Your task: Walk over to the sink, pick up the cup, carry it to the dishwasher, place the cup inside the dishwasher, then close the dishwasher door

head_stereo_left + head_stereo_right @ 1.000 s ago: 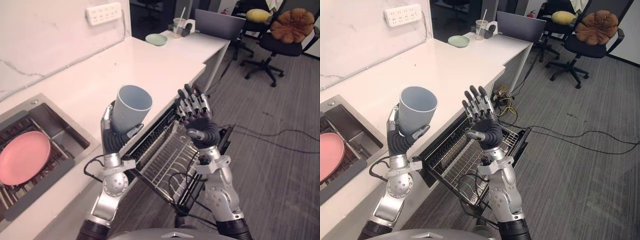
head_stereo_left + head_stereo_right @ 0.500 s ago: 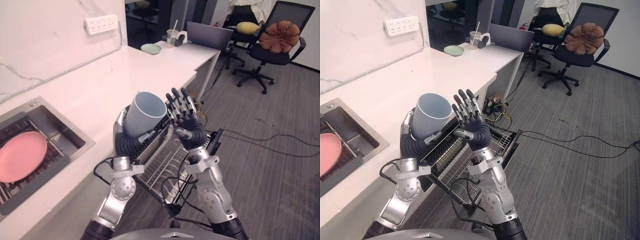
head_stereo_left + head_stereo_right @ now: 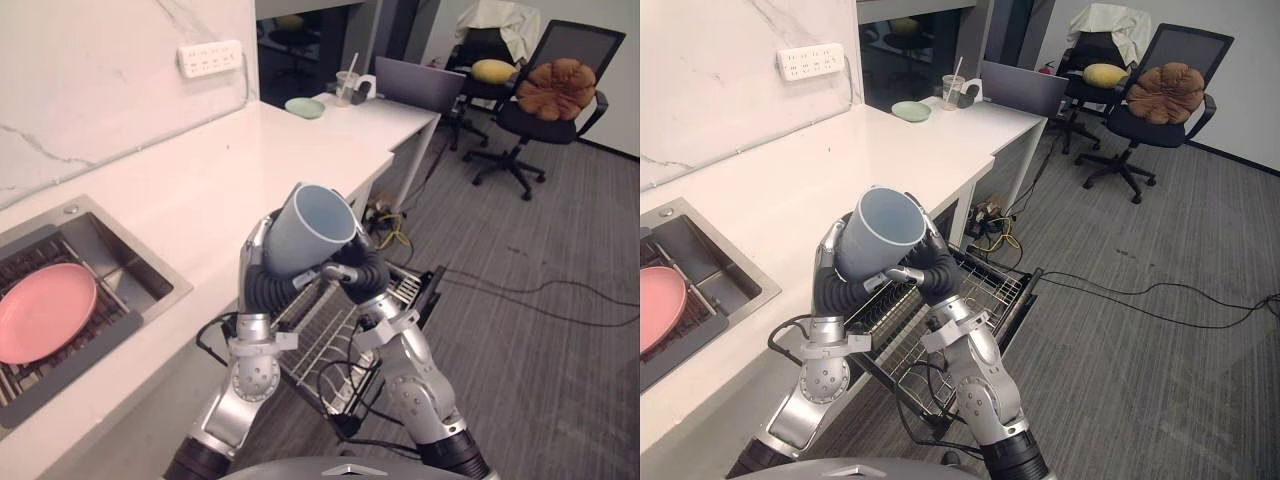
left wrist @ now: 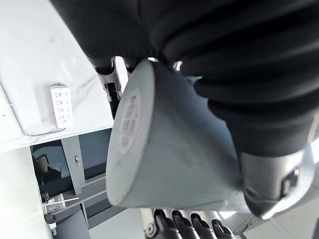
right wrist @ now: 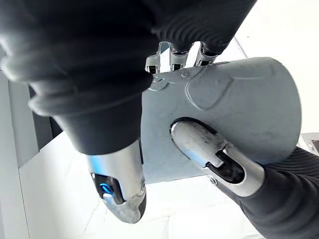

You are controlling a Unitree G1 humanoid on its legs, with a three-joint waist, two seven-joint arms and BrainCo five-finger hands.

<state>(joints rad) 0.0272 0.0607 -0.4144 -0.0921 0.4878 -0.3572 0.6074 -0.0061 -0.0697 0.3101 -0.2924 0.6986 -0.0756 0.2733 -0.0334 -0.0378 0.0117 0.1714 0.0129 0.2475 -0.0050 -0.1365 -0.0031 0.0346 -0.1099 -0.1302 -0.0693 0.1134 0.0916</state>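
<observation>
**Left eye view:** Your left hand [image 3: 262, 288] is wrapped round the blue-grey cup [image 3: 305, 232], with the thumb across its front. It holds the cup up in the air, tilted so the mouth faces up and toward the robot's right. Your right hand [image 3: 362, 275] is pressed against the cup's other side. The wire rack [image 3: 330, 345] of the open dishwasher shows below both hands, beside the edge of the white counter [image 3: 200, 170]. Off to the left, a pink plate [image 3: 45, 312] lies in the sink [image 3: 130, 262]. A power strip [image 3: 210, 58] is fixed to the wall above the counter.

**Right eye view:** You see the same grasp, with the cup between the two hands and the rack pulled out beneath them.

**Left wrist view:** The cup's base faces you, and the left hand's fingers and thumb are curled round its wall, so this hand has the cup firmly.

**Right wrist view:** The cup's side lies right against your right hand, with the left hand's thumb lying on it. You cannot tell from here whether the right hand grips the cup or only rests on it.
</observation>
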